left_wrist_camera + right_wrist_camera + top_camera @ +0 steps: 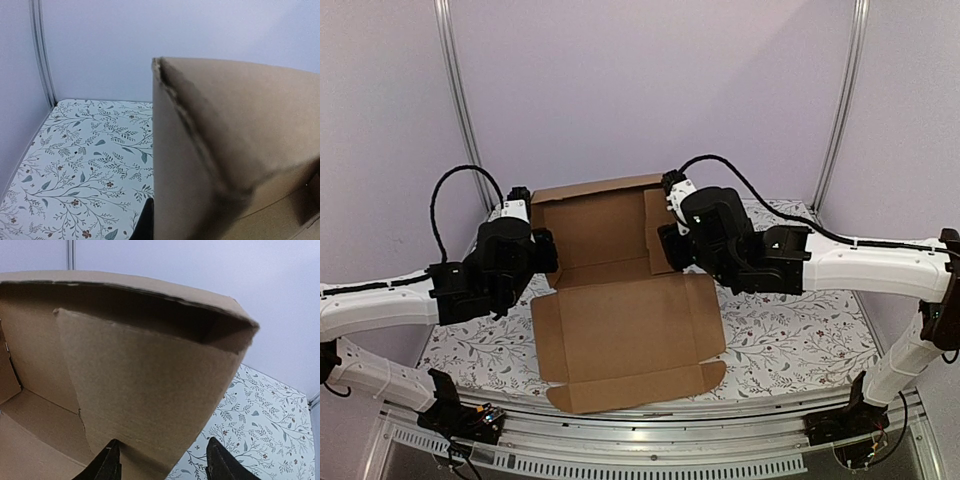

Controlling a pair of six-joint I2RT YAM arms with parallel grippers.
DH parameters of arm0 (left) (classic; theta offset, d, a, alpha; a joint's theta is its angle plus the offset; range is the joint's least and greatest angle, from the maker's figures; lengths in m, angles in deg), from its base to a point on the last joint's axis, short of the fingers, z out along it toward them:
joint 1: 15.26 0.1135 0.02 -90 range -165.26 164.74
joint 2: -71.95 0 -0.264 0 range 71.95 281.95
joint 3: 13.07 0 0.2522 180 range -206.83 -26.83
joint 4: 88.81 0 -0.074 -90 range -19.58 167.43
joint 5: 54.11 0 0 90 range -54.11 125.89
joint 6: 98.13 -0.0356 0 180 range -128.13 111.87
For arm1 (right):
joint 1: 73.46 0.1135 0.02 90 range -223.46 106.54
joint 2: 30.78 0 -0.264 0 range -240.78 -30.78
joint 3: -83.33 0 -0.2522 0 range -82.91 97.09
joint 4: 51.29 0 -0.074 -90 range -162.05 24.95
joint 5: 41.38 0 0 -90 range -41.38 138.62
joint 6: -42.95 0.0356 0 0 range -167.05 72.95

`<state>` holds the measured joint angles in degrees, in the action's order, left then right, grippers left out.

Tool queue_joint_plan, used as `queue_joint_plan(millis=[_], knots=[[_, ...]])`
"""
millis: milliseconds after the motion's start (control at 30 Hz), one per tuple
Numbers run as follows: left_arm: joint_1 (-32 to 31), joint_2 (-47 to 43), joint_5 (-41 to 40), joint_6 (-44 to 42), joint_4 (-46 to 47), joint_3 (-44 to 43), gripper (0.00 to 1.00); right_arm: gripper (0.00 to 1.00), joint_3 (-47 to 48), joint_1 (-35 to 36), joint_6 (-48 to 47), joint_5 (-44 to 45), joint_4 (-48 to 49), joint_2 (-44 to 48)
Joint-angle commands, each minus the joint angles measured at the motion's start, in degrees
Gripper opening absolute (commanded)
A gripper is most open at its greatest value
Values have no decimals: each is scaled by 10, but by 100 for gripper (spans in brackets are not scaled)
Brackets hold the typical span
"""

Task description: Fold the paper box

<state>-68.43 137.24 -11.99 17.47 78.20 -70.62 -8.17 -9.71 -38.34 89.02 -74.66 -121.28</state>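
The paper box (620, 330) is a brown cardboard sheet. Its front panel lies flat on the table and its back part (595, 225) stands upright with side flaps bent inward. My left gripper (546, 252) is at the box's left side wall. In the left wrist view one black fingertip (145, 222) presses against the cardboard wall (200, 165), which hides the other finger. My right gripper (666, 250) is at the right side flap. In the right wrist view the gripper (164, 465) is open, with the flap (150, 390) between and beyond the fingers.
The table has a floral cloth (790, 340). Metal frame posts (460, 110) stand at the back corners against a plain wall. Both arms reach in from the sides over the cloth.
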Motion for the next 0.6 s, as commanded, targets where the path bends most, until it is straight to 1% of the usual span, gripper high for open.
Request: queue_joint_plan(millis=[0, 67, 200, 333, 567], knots=[[-24, 3, -2, -15, 18, -12, 0, 61, -23, -1, -3, 11, 28, -9], [-26, 3, -14, -22, 25, -3, 0, 66, -34, -2, -4, 6, 39, -7], [-29, 11, -36, -36, 55, 20, 0, 69, -67, -17, 2, -27, 65, 2], [-32, 23, -42, -40, 100, 50, 0, 69, -115, -38, 20, -77, 117, 15], [-34, 84, -38, -29, 172, 85, 0, 69, -175, -52, 23, -91, 186, 8]])
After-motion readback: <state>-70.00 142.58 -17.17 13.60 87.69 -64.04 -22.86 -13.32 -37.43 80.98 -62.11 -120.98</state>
